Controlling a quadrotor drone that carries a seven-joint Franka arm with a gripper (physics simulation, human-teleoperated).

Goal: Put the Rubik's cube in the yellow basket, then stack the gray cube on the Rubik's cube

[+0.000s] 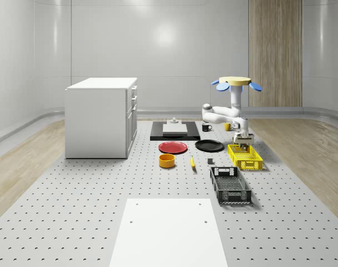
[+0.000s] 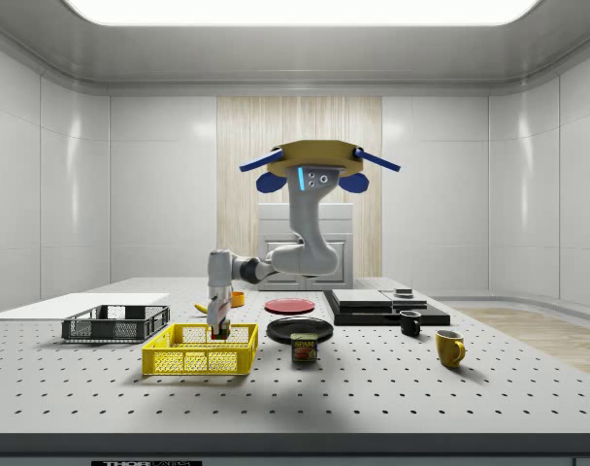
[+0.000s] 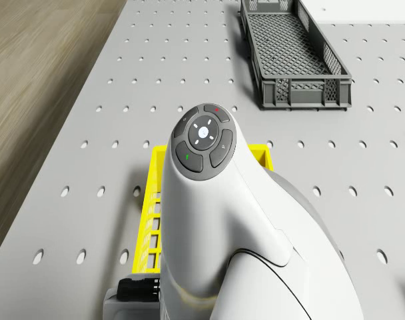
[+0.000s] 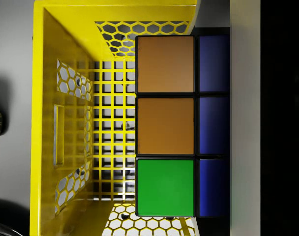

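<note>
The Rubik's cube (image 4: 165, 125) is showing two orange squares, one green and a blue column. The yellow basket (image 4: 46, 123) is displaying honeycomb-pierced walls and a grid floor.

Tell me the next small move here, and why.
Probably lower a little further, then release. The drone hovers beside the yellow basket, its gripper reaching down into it, and the wrist view shows the Rubik's cube held over the basket's mesh floor; whether it touches cannot be told.

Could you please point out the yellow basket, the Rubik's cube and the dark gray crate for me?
yellow basket (image 2: 200, 361), side view, near side wall.
Rubik's cube (image 4: 165, 188), wrist view, green sticker.
dark gray crate (image 1: 230, 195), whole-scene view, near end wall.
</note>
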